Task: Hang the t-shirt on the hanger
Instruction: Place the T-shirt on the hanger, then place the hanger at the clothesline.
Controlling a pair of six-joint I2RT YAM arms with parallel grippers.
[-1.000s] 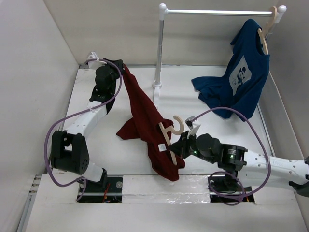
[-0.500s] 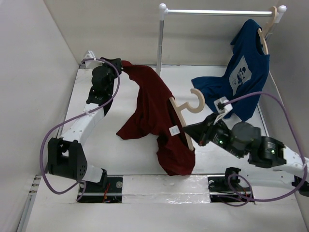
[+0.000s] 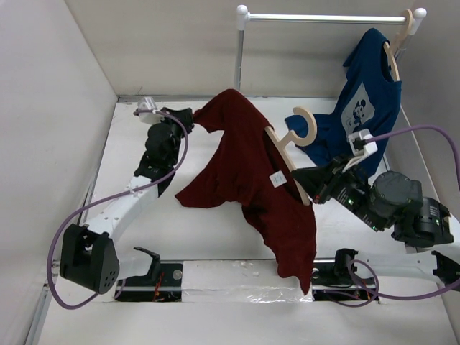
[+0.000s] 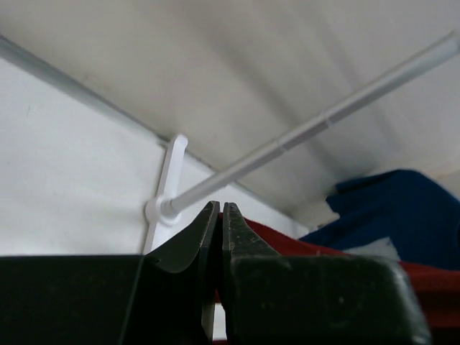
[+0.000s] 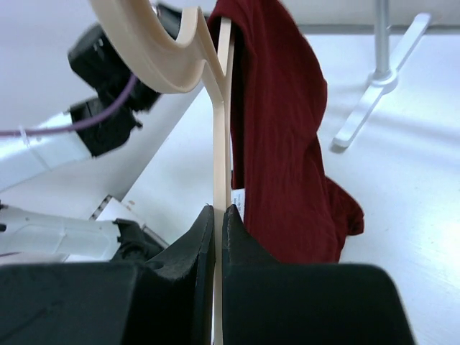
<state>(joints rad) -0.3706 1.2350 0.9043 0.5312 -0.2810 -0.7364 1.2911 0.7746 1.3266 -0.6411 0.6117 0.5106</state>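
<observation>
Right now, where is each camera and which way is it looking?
Top external: above, behind the arms, looking down at the table; both arms show.
Left wrist: on that arm, looking up past the left gripper at the rail.
Right wrist: on that arm, looking past the right gripper along the hanger.
Shared: all three show the t-shirt.

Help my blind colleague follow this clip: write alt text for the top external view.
The right gripper holds a wooden hanger off the table with a maroon t-shirt draped over it, while the left gripper pinches the shirt's far edge. A navy t-shirt hangs from a white rail behind.
</observation>
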